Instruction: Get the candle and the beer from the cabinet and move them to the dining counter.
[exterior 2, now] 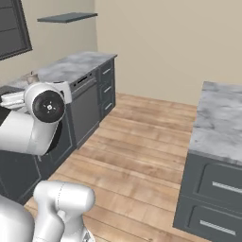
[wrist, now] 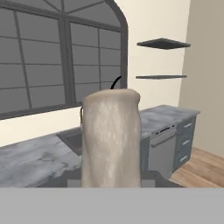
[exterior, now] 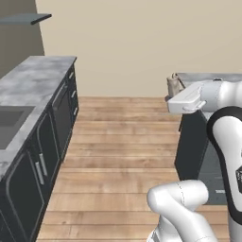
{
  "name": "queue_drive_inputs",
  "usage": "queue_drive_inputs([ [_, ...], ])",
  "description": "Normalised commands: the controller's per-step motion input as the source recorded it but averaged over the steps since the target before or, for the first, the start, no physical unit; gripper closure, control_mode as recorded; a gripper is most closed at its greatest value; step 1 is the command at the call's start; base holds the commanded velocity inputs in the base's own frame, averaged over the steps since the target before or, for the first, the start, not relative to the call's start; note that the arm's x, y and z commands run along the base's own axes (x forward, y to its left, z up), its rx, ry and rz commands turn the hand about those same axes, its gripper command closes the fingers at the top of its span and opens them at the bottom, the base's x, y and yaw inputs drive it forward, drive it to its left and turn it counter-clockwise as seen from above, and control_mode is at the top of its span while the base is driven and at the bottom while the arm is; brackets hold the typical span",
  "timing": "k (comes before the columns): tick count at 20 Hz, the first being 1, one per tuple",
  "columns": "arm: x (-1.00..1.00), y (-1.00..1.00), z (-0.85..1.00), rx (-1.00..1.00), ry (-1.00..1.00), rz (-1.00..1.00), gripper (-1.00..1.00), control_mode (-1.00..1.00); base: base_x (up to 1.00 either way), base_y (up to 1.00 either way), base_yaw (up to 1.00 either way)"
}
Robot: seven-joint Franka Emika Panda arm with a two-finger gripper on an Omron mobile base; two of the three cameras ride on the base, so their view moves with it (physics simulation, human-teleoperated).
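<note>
candle [wrist: 111, 138] clamped upright in end effector [wrist: 111, 183]

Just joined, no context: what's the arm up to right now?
The gripper is shut on the candle, carrying it upright above the floor between the sink counter and the dining counter. The candle is not yet set down on the dining counter. In the left base view it shows just beyond the hand. Wall shelves hang near the window.

From where I'm driving, the marble bench [exterior 2: 220, 120] on the right looks bare on top, drawers below. The sink-side bench [exterior: 33, 80] runs along the wall, the grey cabinet [exterior 2: 66, 17] below it, wood floor [exterior: 123, 137] between.
</note>
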Motion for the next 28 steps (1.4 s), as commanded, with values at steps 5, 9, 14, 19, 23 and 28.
queue_drive_inputs([
  [5,0.00,0.00,0.00,0.00,0.00,0.00,1.00,1.00,0.06,-0.82,0.00],
  [9,0.00,0.00,0.00,0.00,0.00,0.00,1.00,1.00,0.04,-0.83,0.00],
  [14,0.00,0.00,0.00,0.00,0.00,0.00,1.00,1.00,0.07,-0.85,0.00],
  [19,0.00,0.00,0.00,0.00,0.00,0.00,1.00,1.00,0.06,-0.74,-0.07],
  [23,0.00,0.00,0.00,0.00,0.00,0.00,1.00,1.00,0.08,-0.54,-0.31],
  [28,0.00,0.00,0.00,0.00,0.00,0.00,1.00,1.00,0.28,-0.43,-0.30],
])
